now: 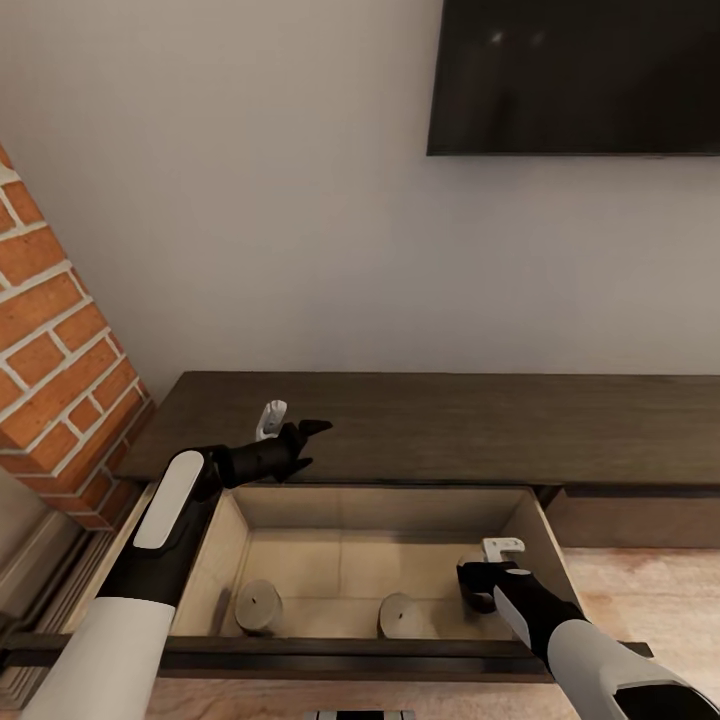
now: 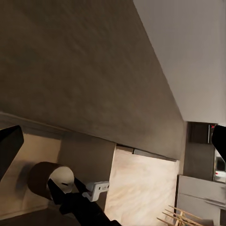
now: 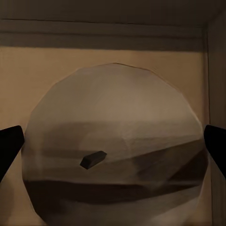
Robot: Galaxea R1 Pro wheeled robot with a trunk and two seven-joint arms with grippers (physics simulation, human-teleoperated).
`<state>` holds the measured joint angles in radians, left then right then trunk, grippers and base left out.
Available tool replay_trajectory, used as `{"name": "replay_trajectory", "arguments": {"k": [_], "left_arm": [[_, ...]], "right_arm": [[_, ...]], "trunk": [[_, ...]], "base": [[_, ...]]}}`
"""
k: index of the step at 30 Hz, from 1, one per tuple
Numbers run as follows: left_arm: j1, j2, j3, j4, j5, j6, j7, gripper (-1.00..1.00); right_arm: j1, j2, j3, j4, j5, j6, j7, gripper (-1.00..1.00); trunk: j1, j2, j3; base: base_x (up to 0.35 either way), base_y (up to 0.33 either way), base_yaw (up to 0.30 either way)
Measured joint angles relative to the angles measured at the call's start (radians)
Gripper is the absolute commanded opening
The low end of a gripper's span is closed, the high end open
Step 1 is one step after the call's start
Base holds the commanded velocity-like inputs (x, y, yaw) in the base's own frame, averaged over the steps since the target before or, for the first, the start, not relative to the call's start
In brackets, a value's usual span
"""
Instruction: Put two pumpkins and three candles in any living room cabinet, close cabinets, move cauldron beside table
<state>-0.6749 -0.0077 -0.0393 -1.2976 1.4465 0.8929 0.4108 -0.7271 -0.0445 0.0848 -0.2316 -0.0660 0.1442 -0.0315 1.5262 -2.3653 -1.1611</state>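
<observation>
Third candle [image 1: 470, 583]: at lower right of the head view, mostly hidden behind my right pincer [image 1: 478, 578].
Right pincer grip: whether my fingers press the candle I cannot tell.
Television [image 1: 575, 75]: cut by the top and right edges.
Cabinet [image 1: 450, 425]: runs off the right edge.
Left pincer fingertips [image 2: 8, 146]: cropped at the frame's sides.

The head view looks steeply down from close over the open drawer [image 1: 385, 560] toward the wall. The right wrist view faces one candle [image 3: 115, 146] at very close range. The left wrist view looks along the cabinet top [image 2: 80, 66]; both wrist views share that drawer.
</observation>
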Motion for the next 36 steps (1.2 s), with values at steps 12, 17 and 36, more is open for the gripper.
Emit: {"name": "replay_trajectory", "arguments": {"k": [12,17,36], "left_arm": [[0.000,0.000,-0.001,0.000,0.000,0.001,0.000,1.00],[0.000,0.000,-0.001,-0.001,0.000,0.002,-0.001,1.00],[0.000,0.002,0.000,0.000,0.000,0.001,-0.001,1.00]], "right_arm": [[0.000,0.000,-0.001,-0.001,0.000,0.002,0.000,-1.00],[0.000,0.000,0.000,-0.001,0.001,0.002,0.000,-1.00],[-0.001,-0.001,-0.001,-0.065,0.004,0.002,0.001,-1.00]], "trunk": [[0.031,-0.056,-0.025],[0.050,-0.091,-0.041],[0.078,-0.137,-0.102]], "base": [[0.003,0.000,0.000],[0.000,0.000,0.000],[0.000,0.000,0.000]]}}
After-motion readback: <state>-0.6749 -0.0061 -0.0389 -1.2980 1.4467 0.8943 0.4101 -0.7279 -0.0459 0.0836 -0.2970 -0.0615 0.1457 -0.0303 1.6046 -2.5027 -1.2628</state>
